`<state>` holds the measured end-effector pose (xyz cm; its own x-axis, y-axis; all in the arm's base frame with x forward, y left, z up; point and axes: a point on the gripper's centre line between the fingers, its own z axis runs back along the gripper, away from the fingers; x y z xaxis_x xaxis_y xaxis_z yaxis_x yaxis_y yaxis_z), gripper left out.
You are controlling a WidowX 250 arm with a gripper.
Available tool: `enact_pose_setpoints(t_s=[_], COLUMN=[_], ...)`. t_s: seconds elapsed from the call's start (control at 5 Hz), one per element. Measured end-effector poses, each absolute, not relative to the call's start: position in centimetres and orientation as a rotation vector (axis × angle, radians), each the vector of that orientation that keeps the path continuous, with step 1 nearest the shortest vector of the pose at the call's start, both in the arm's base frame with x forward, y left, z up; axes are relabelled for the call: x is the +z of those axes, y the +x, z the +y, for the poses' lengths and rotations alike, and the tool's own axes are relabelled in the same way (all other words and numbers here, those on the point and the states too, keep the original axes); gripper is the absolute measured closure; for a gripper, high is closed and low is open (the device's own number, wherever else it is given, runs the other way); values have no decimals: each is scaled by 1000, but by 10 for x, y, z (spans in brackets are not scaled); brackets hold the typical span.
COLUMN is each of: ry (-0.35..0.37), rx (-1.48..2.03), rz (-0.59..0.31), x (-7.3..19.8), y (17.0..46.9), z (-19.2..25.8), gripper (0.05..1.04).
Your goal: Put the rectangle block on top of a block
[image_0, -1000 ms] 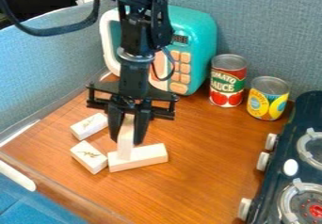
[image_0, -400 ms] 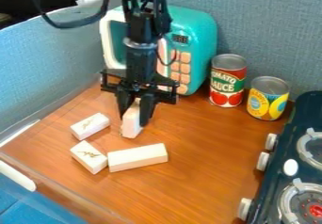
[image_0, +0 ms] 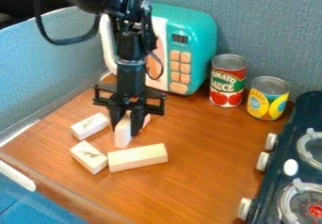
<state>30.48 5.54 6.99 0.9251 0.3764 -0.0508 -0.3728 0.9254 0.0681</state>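
1. Since the frame just before, the gripper (image_0: pixel 125 130) has shifted toward the left of the view and a little nearer the camera, bringing the held block (image_0: pixel 122 134) along; the other blocks lie where they were.
2. Its fingers pinch the held block, which hangs between them behind the long block (image_0: pixel 138 157). Whether its lower end touches the table (image_0: pixel 201 171) I cannot tell.
3. Two containers stand to the gripper's right in the view and farther back: a red-labelled can (image_0: pixel 228 82) and, beyond it, a yellow-labelled can (image_0: pixel 268 99). Both have their tops on, so what they hold is hidden.
4. Behind the gripper is a toy microwave (image_0: pixel 198 44) (a cheerful teal one), its front partly covered by the arm; its inside cannot be made out.
5. A pale piece (image_0: pixel 146 120) peeks out just right of the fingers; whether it belongs to the held block is unclear.
6. Left of the gripper is one marked block (image_0: pixel 89 125); another marked block (image_0: pixel 89 157) lies left and nearer the camera, beside the long block.
7. Far to the gripper's right, the toy stove (image_0: pixel 277 171) is cut off by the view's edge.
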Motion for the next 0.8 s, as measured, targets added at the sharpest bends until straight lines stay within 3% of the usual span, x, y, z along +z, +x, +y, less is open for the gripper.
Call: enact_pose_setpoints(t_s=[0.6, 0.8], ry=[66, 62], rx=[461, 472], rz=[35, 7], x=[28, 26], y=[301, 306], z=[61, 62], gripper=[772, 772])
